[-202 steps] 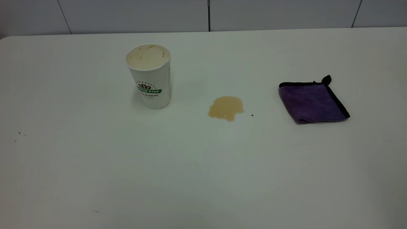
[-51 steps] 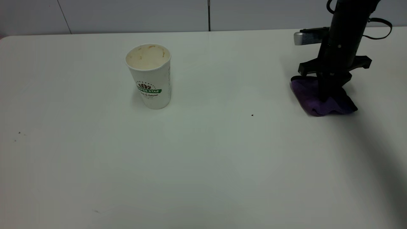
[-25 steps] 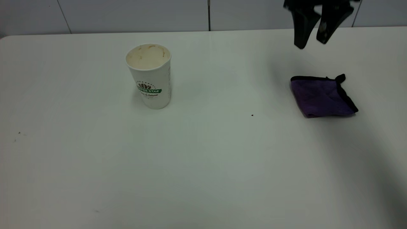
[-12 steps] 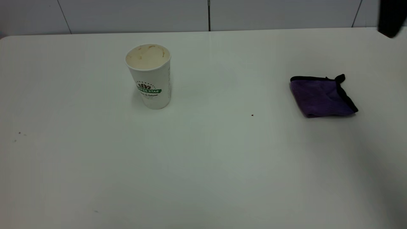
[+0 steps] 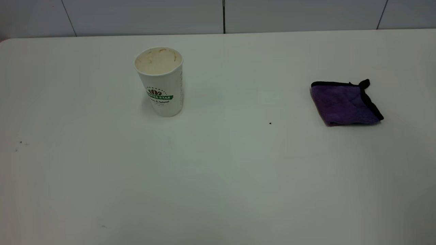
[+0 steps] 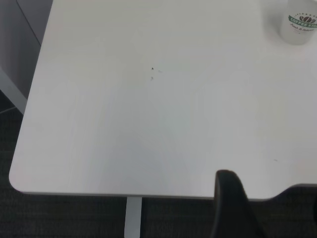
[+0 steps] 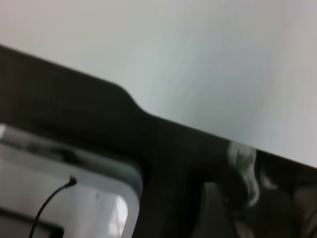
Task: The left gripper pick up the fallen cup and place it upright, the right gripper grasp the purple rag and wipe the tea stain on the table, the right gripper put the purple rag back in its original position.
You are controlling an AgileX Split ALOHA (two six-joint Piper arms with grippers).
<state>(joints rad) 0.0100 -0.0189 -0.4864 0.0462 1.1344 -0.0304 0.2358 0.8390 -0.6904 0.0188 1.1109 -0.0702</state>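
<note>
The cup (image 5: 159, 81) stands upright on the table (image 5: 218, 170), left of centre; it also shows in the left wrist view (image 6: 299, 22). The purple rag (image 5: 344, 103) lies folded on the right side, with nothing touching it. No tea stain shows on the table; only the tiny dark speck (image 5: 270, 123) is there. Neither gripper is in the exterior view. A black part of my left gripper (image 6: 230, 208) shows at the table's near edge, far from the cup. My right gripper (image 7: 218, 208) is a dark blur off the table's edge.
A grey panelled wall (image 5: 218, 15) runs behind the table's far edge. The table's edge and a leg (image 6: 132, 218) show in the left wrist view, with dark floor beyond. A few small specks (image 5: 20, 143) lie at the left.
The stain seen earlier is gone. My right gripper let go of the rag, rose and left the exterior view at the upper right. The rag lies still; the cup has not moved.
</note>
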